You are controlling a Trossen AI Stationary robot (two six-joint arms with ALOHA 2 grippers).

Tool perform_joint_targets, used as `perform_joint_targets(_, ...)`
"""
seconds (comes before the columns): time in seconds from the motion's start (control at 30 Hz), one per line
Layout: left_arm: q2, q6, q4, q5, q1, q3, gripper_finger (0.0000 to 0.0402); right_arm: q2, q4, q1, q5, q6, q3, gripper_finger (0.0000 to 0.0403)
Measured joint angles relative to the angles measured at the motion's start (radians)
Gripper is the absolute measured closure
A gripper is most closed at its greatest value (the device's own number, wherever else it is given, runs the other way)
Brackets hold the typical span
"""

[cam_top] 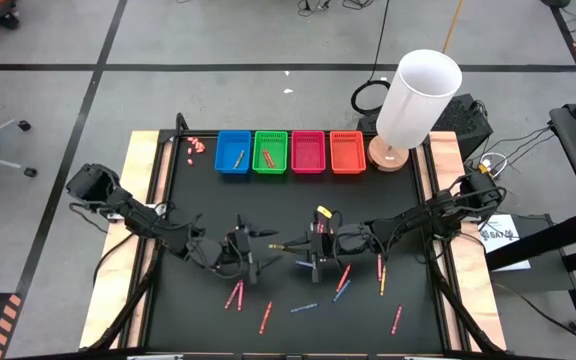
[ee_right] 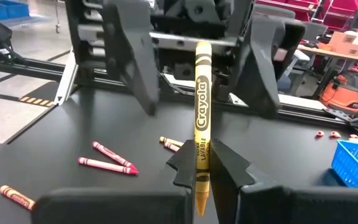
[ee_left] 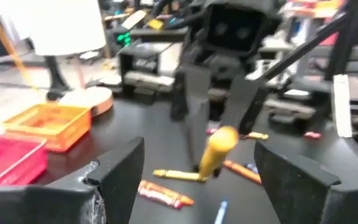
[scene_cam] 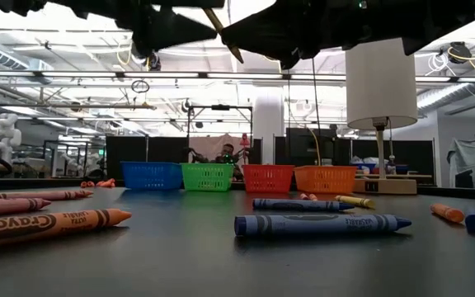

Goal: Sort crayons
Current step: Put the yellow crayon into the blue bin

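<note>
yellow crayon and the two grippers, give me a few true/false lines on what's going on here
1. The right gripper is shut on the yellow crayon. True.
2. The left gripper is shut. False: its fingers stand wide open, facing the crayon.
3. The yellow crayon lies flat on the table. False: it is held up in the air.
4. Four baskets stand in a row, blue basket at one end. True.

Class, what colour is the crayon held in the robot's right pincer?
Yellow. The crayon shows best in the right wrist view, clamped in the right pincer.
</note>
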Motion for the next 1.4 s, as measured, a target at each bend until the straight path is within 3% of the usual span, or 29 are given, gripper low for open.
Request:
perform_joint_targets(0.23,0.000,0.052,0.046,0.045,0.008,0.000,0.0148,0.000,0.000,-0.003,0.000,-0.010,0.000,0.0387)
perform_joint_targets(1.0,0.000,0.061,0.007,0.029,0.008,0.000,0.0389,0.000,-0.001,-0.007,0.023,0.013,0.000,0.0381)
perform_joint_targets(1.17,0.000,0.055,-0.011,0.029,0.008,0.000,0.0385,0.000,-0.038,-0.007,0.032,0.030,0.000,0.0334)
perform_joint_targets(1.4,-0.004,0.058,-0.053,0.001,0.030,0.000,0.0374,0.001,-0.100,-0.012,0.114,-0.012,0.000,0.0222)
